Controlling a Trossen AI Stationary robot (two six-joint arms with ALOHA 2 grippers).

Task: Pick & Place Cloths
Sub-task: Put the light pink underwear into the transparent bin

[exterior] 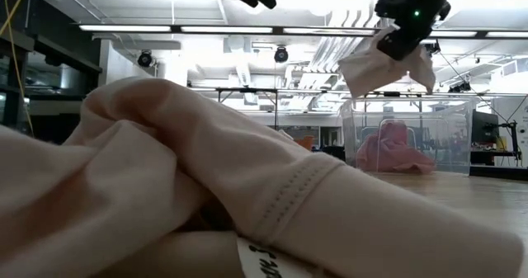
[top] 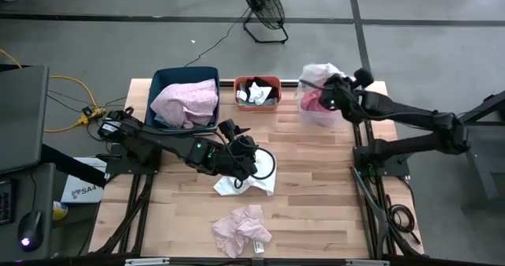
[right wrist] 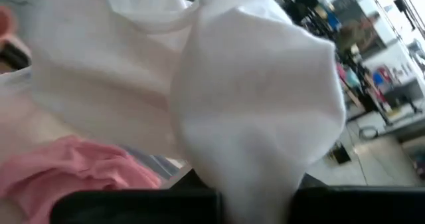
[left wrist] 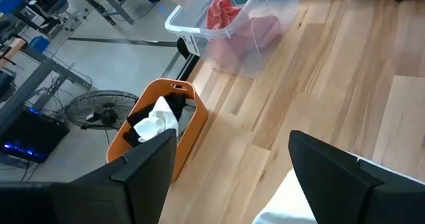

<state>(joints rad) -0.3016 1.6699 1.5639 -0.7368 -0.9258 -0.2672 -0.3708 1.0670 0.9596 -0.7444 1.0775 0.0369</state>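
A wooden table [top: 316,203] seen from above, with 2 dark robot arms and 3 bins along its far edge.

Much is hidden. In the low view a pale pink cloth [exterior: 206,187] lies right against the camera and blocks almost the whole table; the clear bin [exterior: 408,134], the right arm above it, the left gripper's finger tips and a bit of the orange bin show past it. In the right wrist view a white cloth [right wrist: 219,98] fills about half the picture, and that gripper's fingers show on both sides of it. From above, the left arm lies over part of the white cloth beneath it.

The left gripper [top: 241,157] is over the middle of the table with its 2 fingers [left wrist: 339,177] spread wide and nothing between them. A white cloth [top: 251,182] lies on the wood just under and beside it.

The right gripper [exterior: 404,30] hangs above the clear bin at the far right, closed on the white cloth, which dangles over the bin's opening. Pink cloth [exterior: 392,146] already lies inside that bin.

3 bins are counted: a blue bin [top: 185,100] at the far left, heaped with pink cloth [top: 189,102]; a small orange bin [top: 258,93] in the middle, holding black and white pieces [left wrist: 156,117]; and the clear bin on the right.

2 cloths lie loose on the table: the white 1 at the centre and the pale pink 1 near the front edge. How many pieces sit inside each bin is hard to make out.
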